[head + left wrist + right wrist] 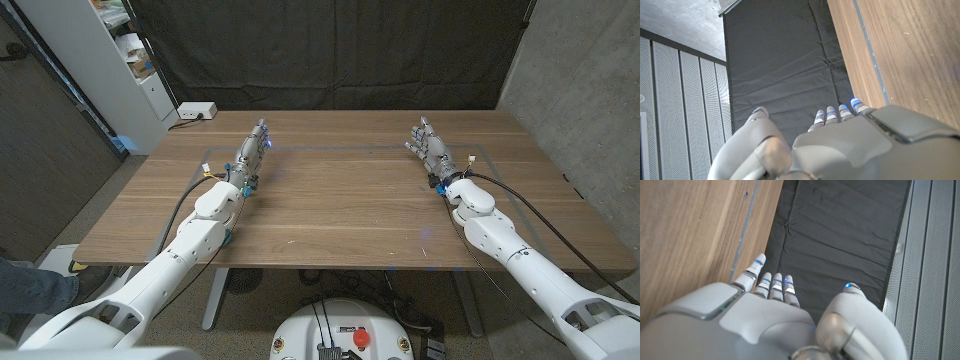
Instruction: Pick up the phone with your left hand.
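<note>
Wood-grain table [340, 210] with both arms stretched out over it, pretty symmetrical. Left hand [252, 152] sits toward the far left part of the tabletop, fingers extended and spread a bit, nothing in it. Right hand [430, 148] mirrors it on the far right, fingers apart too, also holding nothing. Can't spot the phone anywhere in these views, so can't say where it is. Black curtain [330, 50] hangs behind the table, and a white power strip [195, 111] sits off the far left corner by a shelf [120, 55].
</note>
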Controlling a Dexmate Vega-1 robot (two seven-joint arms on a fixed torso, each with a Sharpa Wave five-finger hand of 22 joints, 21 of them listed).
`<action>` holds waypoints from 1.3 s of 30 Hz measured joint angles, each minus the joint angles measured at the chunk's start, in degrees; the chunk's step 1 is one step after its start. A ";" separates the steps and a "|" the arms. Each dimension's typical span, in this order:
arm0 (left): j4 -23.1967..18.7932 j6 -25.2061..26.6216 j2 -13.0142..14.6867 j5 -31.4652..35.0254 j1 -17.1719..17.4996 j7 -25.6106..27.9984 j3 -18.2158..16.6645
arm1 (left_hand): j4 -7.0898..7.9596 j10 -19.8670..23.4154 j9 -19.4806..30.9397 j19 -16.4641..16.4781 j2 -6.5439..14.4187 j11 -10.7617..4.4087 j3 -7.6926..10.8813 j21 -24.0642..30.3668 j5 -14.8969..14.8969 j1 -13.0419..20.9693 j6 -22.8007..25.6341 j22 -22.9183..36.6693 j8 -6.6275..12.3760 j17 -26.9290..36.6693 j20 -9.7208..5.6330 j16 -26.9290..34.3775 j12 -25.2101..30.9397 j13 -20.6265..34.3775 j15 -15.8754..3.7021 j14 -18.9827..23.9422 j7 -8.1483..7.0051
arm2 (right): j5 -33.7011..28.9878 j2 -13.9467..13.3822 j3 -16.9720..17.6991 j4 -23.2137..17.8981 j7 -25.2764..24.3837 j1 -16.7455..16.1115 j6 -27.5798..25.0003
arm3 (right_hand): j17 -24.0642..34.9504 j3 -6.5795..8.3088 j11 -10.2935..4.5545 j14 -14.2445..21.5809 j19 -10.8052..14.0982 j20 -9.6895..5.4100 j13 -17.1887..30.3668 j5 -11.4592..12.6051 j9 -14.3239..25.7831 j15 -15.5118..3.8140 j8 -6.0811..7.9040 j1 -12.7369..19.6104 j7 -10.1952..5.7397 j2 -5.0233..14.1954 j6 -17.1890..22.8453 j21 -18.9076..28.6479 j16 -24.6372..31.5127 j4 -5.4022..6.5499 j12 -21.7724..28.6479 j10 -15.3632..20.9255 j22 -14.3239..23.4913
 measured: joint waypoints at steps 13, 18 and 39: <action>-0.17 2.01 -5.16 4.98 1.53 -2.30 -5.97 | 0.00 0.00 0.00 0.01 0.30 0.00 0.00 0.00 0.00 0.30 0.01 -0.01 0.00 -0.01 0.00 0.00 0.22 -0.40 0.00 0.00 0.00 | -3.91 3.07 4.17 -1.17 1.72 -1.44 -3.47 | -0.43 0.00 -0.01 0.00 0.19 0.17 -0.66 0.23 -0.20 -0.01 0.00 0.36 0.00 0.39 -0.01 0.00 0.26 0.00 0.00 0.00 -0.01; -0.60 2.62 -6.74 6.82 1.98 -3.38 -8.04 | -0.10 0.00 -0.01 0.01 0.31 0.00 0.10 -0.04 0.00 0.30 0.01 -0.01 0.00 -0.01 0.00 0.00 0.21 -0.44 0.00 0.00 0.00 | -5.37 4.13 5.78 -1.74 2.07 -2.07 -4.49 | -0.66 0.00 -0.02 0.00 0.38 -0.02 -0.92 0.23 -0.43 -0.01 0.00 0.36 0.00 0.39 -0.01 0.00 0.26 0.00 0.00 0.00 -0.01; -3.51 5.11 -8.72 11.57 3.95 -7.89 -13.02 | -0.48 0.33 -0.01 -0.31 1.07 -0.32 0.47 -0.71 0.00 1.06 0.75 -0.02 0.22 -0.02 0.32 0.22 0.44 -1.23 -0.18 -0.18 -0.31 | -8.70 7.59 9.75 -3.74 2.28 -3.52 -6.59 | -1.22 -0.01 -0.03 0.00 0.38 -0.02 -1.71 0.63 -0.96 -0.01 0.00 0.35 -0.31 0.40 0.30 -0.69 0.26 0.00 0.00 0.00 -0.01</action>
